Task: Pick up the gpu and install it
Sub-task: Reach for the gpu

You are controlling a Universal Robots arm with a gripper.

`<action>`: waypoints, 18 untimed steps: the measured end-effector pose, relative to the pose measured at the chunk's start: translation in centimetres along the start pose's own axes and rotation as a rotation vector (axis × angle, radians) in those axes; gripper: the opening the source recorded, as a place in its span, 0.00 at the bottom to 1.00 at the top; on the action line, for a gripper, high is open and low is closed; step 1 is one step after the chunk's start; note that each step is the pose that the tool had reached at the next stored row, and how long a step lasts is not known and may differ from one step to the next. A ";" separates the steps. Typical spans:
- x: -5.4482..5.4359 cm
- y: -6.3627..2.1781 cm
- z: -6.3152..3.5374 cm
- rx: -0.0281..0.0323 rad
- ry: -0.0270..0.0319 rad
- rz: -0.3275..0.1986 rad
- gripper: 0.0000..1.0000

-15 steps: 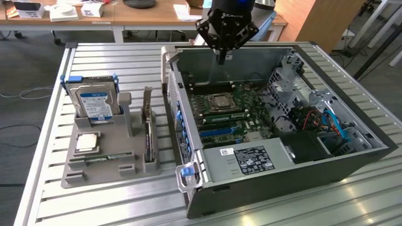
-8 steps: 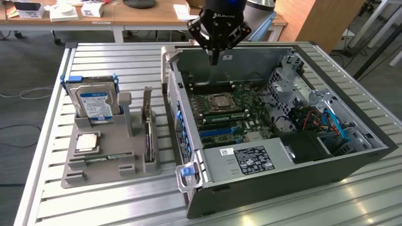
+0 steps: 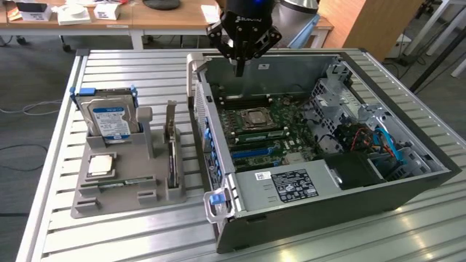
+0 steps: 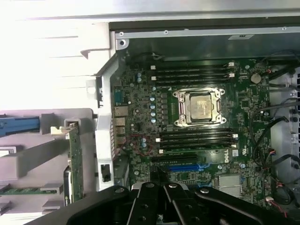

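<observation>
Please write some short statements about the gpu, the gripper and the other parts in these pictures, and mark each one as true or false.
1. The gpu stands upright in the grey holder. True.
2. The gripper holds the gpu. False: it is shut on nothing and hangs over the open computer case.
3. The hard drive lies inside the case. False: it stands in the holder, outside the case.
4. A processor sits in the motherboard socket. True.
</observation>
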State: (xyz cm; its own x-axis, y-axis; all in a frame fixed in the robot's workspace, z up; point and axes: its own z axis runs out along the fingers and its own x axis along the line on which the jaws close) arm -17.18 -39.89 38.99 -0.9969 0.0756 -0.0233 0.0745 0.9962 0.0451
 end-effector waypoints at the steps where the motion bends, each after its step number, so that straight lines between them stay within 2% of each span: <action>1: 0.4 -0.03 0.05 0.0000 0.0001 0.000 0.11; 14: 4.6 -0.38 0.66 0.0001 0.0008 0.001 0.11; 18: 5.3 -0.44 0.82 0.0003 0.0027 0.001 0.11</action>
State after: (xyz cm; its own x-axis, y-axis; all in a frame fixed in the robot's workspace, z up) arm -22.50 -39.89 38.03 -0.9968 0.0767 -0.0205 0.0757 0.9961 0.0448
